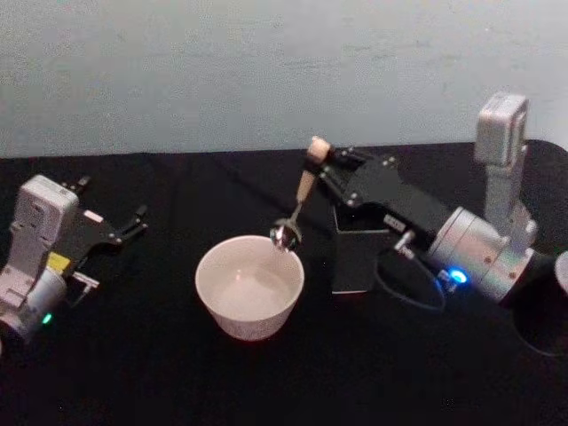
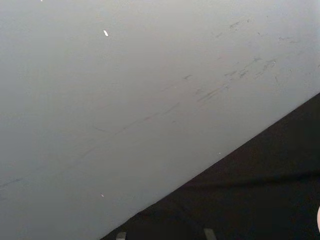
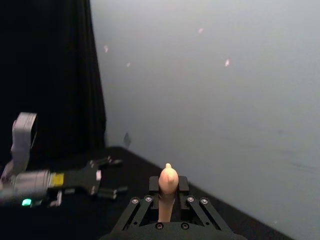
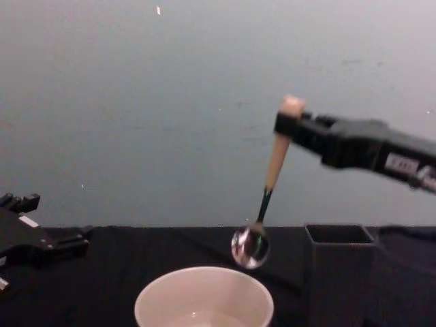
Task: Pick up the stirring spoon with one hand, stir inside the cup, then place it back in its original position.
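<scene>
1. Head view: a black-covered desk (image 1: 160, 364) ran across the foreground in front of a pale wall (image 1: 266, 71).
2. The right gripper (image 1: 321, 164) reached in from the right, above the desk and behind the cup. Its jaws were closed on the upper end of the spoon's handle, just below the small bear head.
3. The left gripper (image 3: 119, 175) lay low at the left side of the desk, well apart from the cup. Its jaws were spread and held nothing.
4. The cup (image 1: 248, 324), wide, round and off-white, stood upright near the middle of the desk.
5. The holder (image 1: 359, 257), dark, square-sided and open-topped, stood upright just to the right of the cup, beneath the right gripper's body.
6. The stirring spoon (image 1: 303, 191) hung tilted from the right gripper, its beige handle uppermost and its shiny bowl lowest. In the head view the bowl lay over the cup's far right rim. In the chest view it hung just above the rim, not touching it, toward the right side of the cup.
</scene>
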Available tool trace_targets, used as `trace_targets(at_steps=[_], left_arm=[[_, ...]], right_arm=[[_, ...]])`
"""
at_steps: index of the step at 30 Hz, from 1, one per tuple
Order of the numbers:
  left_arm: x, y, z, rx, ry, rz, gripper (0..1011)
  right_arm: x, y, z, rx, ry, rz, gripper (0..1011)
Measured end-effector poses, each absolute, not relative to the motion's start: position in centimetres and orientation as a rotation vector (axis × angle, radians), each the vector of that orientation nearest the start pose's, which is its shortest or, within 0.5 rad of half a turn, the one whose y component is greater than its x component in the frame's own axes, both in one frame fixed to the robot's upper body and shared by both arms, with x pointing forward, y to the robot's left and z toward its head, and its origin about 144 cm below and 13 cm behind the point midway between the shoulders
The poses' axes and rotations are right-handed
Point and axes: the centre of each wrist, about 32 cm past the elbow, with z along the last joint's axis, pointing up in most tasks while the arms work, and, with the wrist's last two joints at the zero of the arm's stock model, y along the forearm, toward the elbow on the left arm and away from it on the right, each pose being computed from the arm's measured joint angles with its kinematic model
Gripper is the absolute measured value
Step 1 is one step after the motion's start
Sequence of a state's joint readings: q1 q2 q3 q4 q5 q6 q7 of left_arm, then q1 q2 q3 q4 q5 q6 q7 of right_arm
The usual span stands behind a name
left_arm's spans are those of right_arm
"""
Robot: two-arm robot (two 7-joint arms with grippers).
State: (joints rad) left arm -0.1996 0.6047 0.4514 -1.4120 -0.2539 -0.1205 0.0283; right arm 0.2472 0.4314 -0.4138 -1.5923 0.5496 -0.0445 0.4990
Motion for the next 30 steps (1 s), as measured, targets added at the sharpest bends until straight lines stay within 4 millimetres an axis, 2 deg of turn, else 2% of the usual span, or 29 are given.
trace_targets(at_steps=[10,20,30], left_arm=[[48.9,31.0,114.0,0.304,-0.285,1.248,1001],[48.9,31.0,114.0,0.304,-0.285,1.248,1001],[48.9,31.0,114.0,0.304,-0.285,1.248,1001]], right_arm=[[50.0,-22.2,118.6,0.047,-0.073,-0.607,213],[49.9,-21.4,117.7,0.003,-0.071,-0.546,213],[50.3,-19.8,116.8,-0.018,-0.047,-0.503,213]])
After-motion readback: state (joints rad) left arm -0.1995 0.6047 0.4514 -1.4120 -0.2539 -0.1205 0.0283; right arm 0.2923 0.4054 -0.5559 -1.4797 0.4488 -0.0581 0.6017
